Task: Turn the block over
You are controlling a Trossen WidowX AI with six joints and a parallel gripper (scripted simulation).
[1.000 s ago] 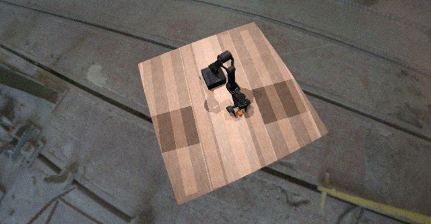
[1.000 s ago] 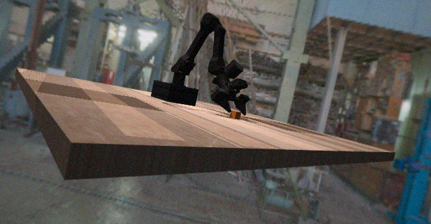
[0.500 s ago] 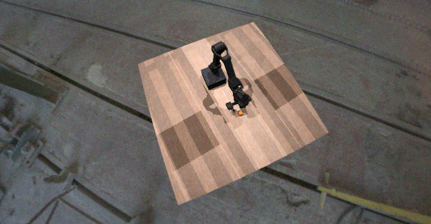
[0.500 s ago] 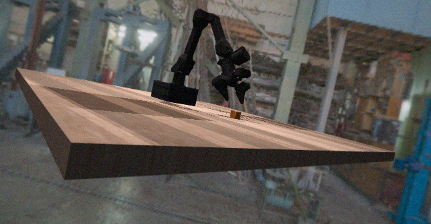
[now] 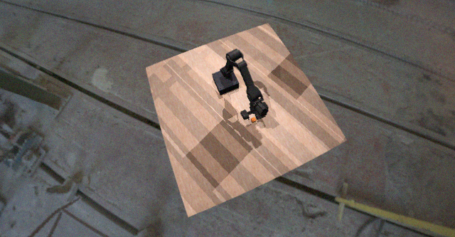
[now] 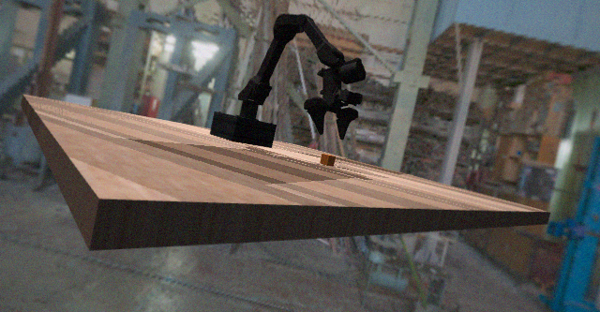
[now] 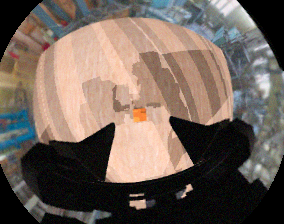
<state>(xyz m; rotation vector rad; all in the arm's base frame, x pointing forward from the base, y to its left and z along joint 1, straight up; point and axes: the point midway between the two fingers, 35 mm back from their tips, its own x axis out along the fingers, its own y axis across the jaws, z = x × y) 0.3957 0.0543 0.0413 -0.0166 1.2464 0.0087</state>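
hand (image 6: 331,124): spread wide, holding nothing, raised well above the desk (image 6: 141,181) | block (image 6: 328,159): orange, resting on desk below the hand, right of arm base (image 6: 243,128)

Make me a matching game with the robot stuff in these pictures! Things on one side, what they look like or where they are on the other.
Things:
1. block
2. gripper
3. robot base
4. table

Descriptions:
A. black box sitting on the wood
B. striped light and dark wood
C. small, orange, lying on the table
D. fingers wide apart, up in the air above the block

Pairs: 1-C, 2-D, 3-A, 4-B
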